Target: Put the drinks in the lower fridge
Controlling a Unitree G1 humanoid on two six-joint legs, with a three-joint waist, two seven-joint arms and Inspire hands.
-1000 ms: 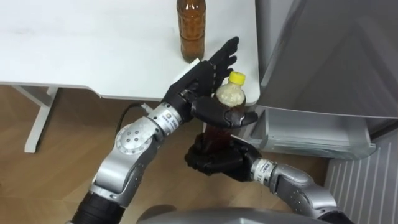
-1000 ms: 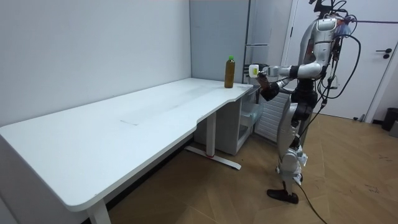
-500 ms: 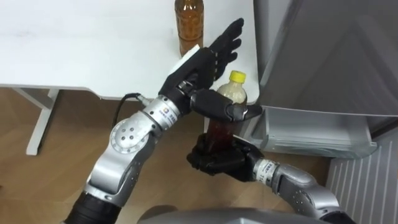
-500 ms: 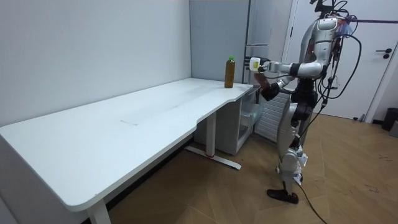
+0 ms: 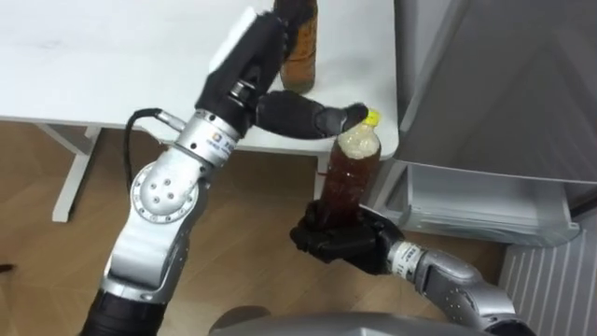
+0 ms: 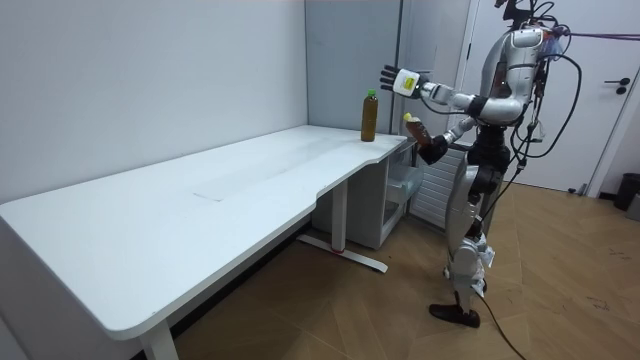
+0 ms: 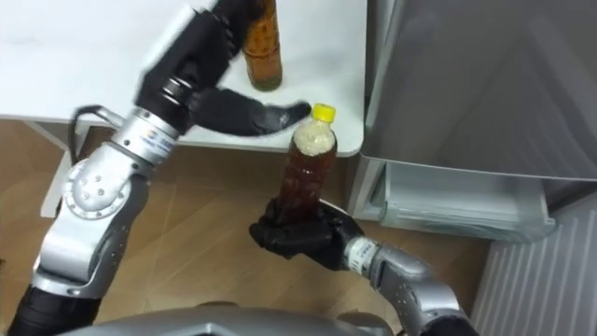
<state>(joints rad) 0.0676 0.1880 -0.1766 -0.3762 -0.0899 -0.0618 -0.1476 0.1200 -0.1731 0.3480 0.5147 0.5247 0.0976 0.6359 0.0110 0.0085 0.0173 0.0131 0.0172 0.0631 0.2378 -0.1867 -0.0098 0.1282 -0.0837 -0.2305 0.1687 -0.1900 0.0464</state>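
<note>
- Two drinks, neither in the fridge (image 5: 504, 84) yet
- Yellow-capped bottle (image 5: 350, 173): tilted, base gripped in curled right hand (image 5: 340, 245), just off the surface (image 5: 93, 65) corner
- Second bottle (image 5: 300, 42): standing on the surface
- Left hand (image 5: 247, 70): fingers straight, empty, above the surface
- Lower fridge drawer (image 5: 466, 201): appears pulled out, awaiting both

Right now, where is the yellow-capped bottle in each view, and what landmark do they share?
Left eye view: yellow-capped bottle right of centre, gripped by the right hand.
Right eye view: the bottle at centre.
Room view: the bottle upper right, at the robot's chest.
Shared landmark: brown bottle on the white table.
</note>
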